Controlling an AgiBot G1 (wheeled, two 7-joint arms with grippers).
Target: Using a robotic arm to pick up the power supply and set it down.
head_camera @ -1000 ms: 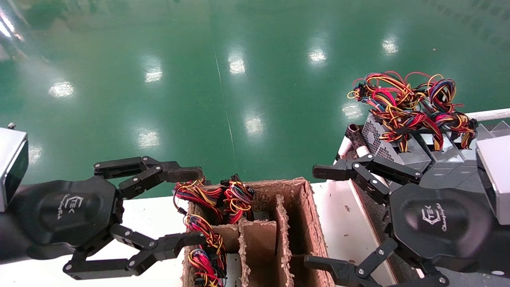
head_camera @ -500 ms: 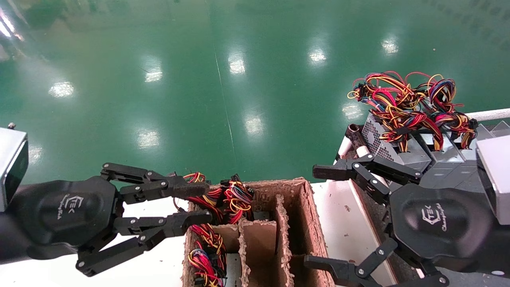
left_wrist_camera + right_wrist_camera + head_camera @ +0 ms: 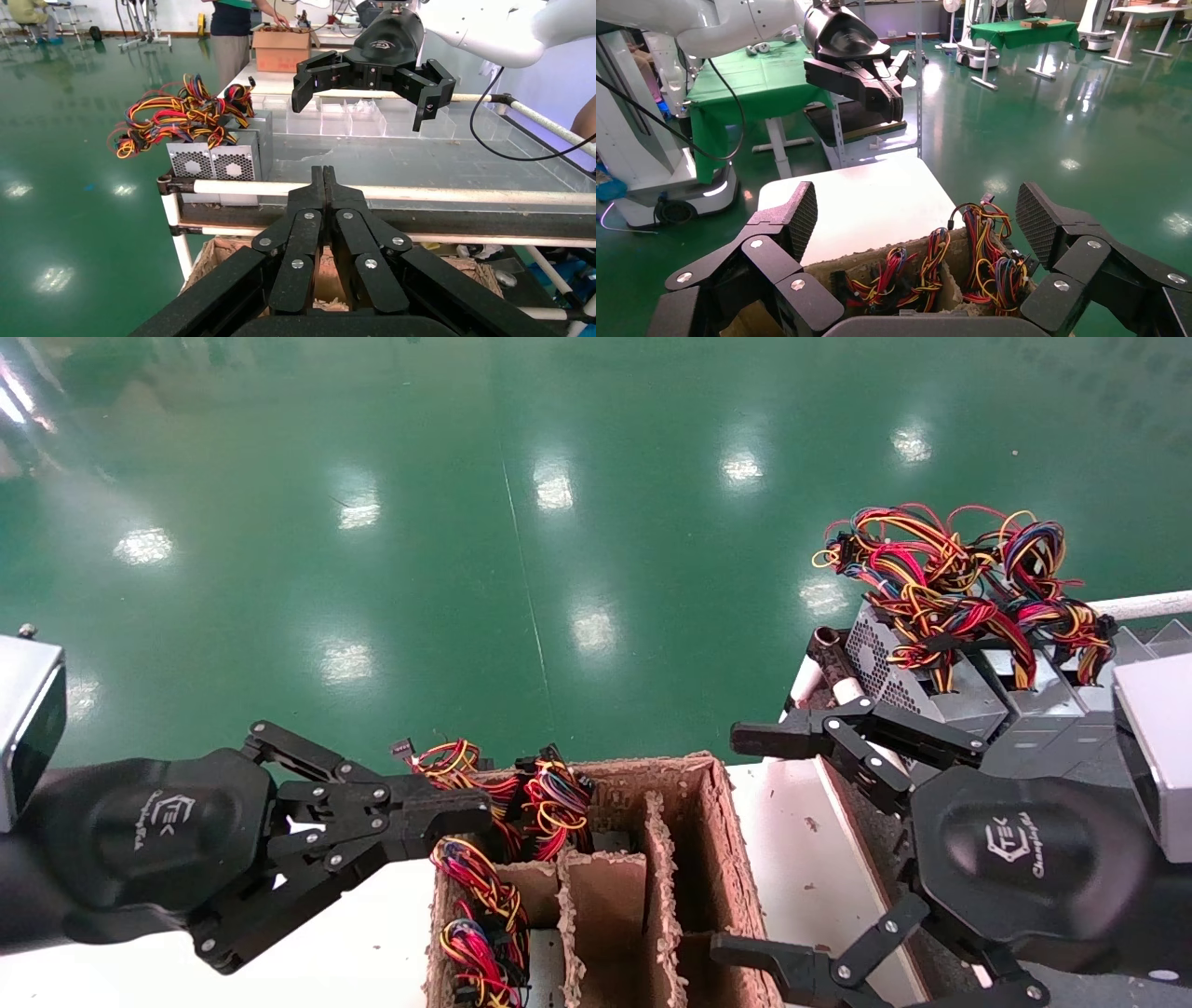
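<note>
The left gripper (image 3: 470, 812) has its two black linkage fingers pressed together with nothing between them; the tips hover at the far-left corner of the cardboard crate (image 3: 694, 775), above the wire bundles. The left wrist view confirms the fingers (image 3: 325, 184) meet along a single seam. The right gripper (image 3: 750, 845) is spread wide and holds nothing, positioned just beyond the crate's right wall, over the white table top (image 3: 792, 859).

The crate is brown, rough-edged corrugated card with internal dividers forming compartments. Its left compartments contain tangled wire bundles (image 3: 549, 803) in red, yellow, black and blue; the right compartments show bare card.

The power supply (image 3: 917, 696) units stand to the right of the crate and farther back, on a rack framed by white tubes (image 3: 393, 193). Each is a grey sheet-metal box with a honeycomb-perforated fan face, topped by a loose wire loom (image 3: 959, 579).

Beyond the crate, the room has a glossy green floor (image 3: 521, 523) reflecting ceiling lamps. The right wrist view shows green-draped tables (image 3: 1018, 31) standing on it.
</note>
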